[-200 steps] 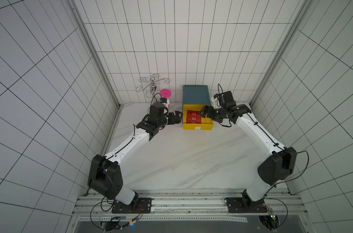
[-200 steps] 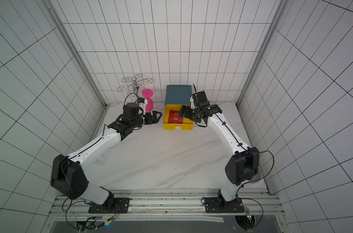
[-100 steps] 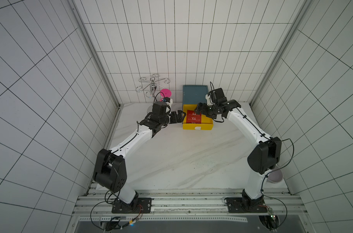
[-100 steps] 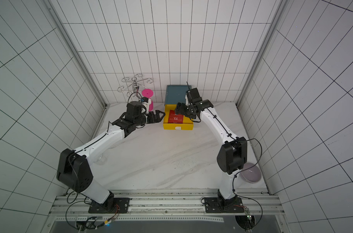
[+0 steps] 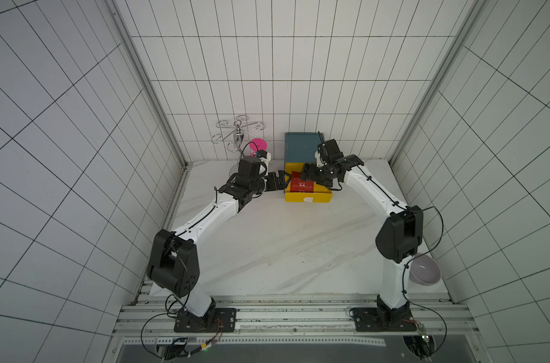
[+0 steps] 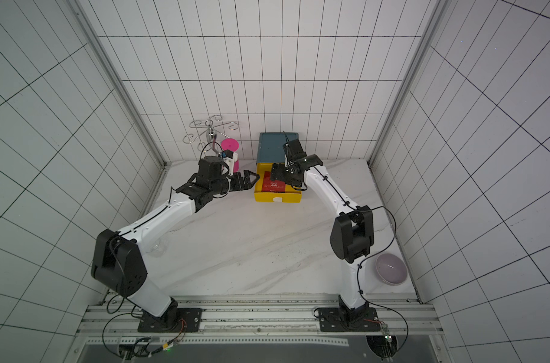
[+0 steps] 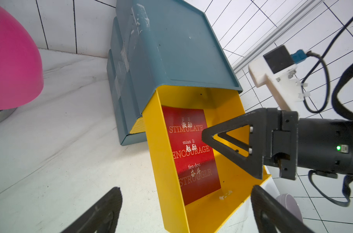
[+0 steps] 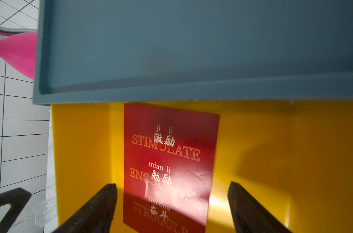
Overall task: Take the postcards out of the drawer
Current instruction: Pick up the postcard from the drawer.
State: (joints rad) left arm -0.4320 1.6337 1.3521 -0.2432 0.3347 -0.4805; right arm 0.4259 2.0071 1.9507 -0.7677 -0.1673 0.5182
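Postcards (image 7: 191, 153) lie flat in the open drawer (image 7: 157, 161) by the bench's (image 5: 283, 245) back edge. Right gripper (image 8: 171, 183) hangs wide and empty over them. Left gripper (image 6: 253, 179), also wide, sits just beside the drawer.

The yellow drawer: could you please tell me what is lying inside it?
One red postcard with white lettering lies flat in the yellow drawer. Any cards beneath it are covered, and the teal cabinet hides the drawer's rear.
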